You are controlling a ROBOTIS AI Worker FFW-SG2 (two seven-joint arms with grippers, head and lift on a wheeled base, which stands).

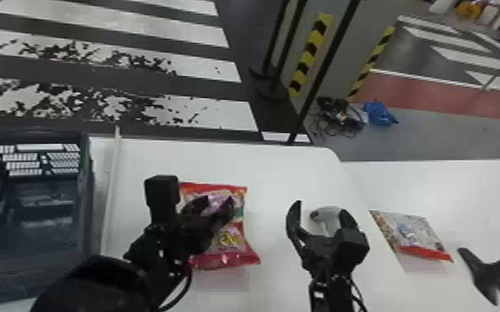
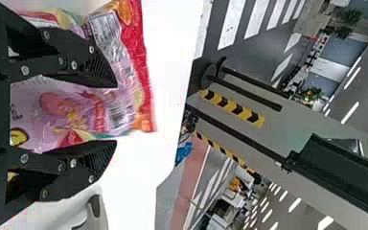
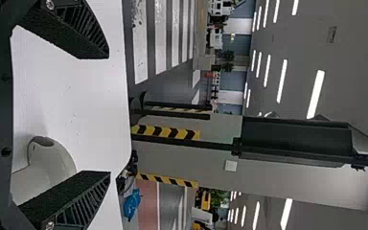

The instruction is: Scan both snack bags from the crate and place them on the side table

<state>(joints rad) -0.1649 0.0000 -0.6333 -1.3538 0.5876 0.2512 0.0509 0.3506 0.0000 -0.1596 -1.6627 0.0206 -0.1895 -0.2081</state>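
In the head view my left gripper (image 1: 220,209) is over the red and pink snack bag (image 1: 230,244), which lies on the white table. Its fingers are apart in the left wrist view, where the gripper (image 2: 115,114) has the bag (image 2: 67,108) behind and between them. My right gripper (image 1: 320,207) stands open in the head view, around the outline of the white scanner (image 1: 330,220) on the table. From the right wrist, the gripper (image 3: 109,115) is open too, with the scanner (image 3: 52,165) beyond it. A second snack bag (image 1: 415,234) lies on the side table (image 1: 461,182).
A dark grey crate (image 1: 85,207) stands at the left, with a pale raised strip (image 1: 112,186) beside it. On the right, a black stand (image 1: 490,269) rests near the second bag. Dark posts (image 1: 324,70) rise behind the tables.
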